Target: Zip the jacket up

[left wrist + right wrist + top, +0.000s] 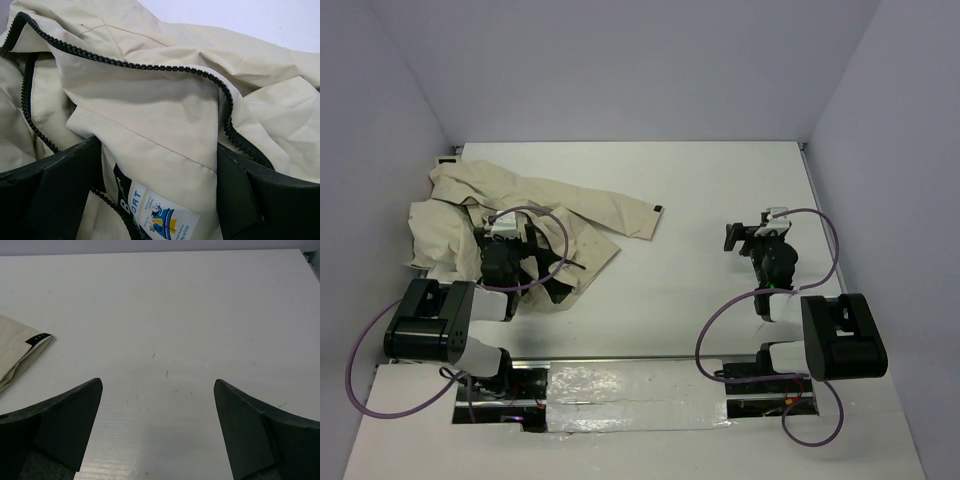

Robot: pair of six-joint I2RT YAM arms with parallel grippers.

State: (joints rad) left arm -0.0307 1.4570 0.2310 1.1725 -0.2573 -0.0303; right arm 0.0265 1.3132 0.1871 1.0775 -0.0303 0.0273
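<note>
The cream-beige jacket (570, 205) lies crumpled at the left of the table, with some dark lining showing near the front. My left gripper (502, 222) sits down in its folds. In the left wrist view its jaws stand wide apart (159, 160), with a fold of jacket cloth (160, 100) and a sewn label (160, 217) between them. The black zipper teeth (150, 66) curve across the cloth just beyond the fingers. My right gripper (738, 237) is open and empty over bare table (158, 390). It is well right of the sleeve cuff (20, 352) and its dark tab (39, 337).
The white table (720, 170) is walled by pale panels at the back and both sides. One jacket sleeve stretches toward the middle and ends at a cuff (645, 215). Purple cables loop off both arms near the front edge.
</note>
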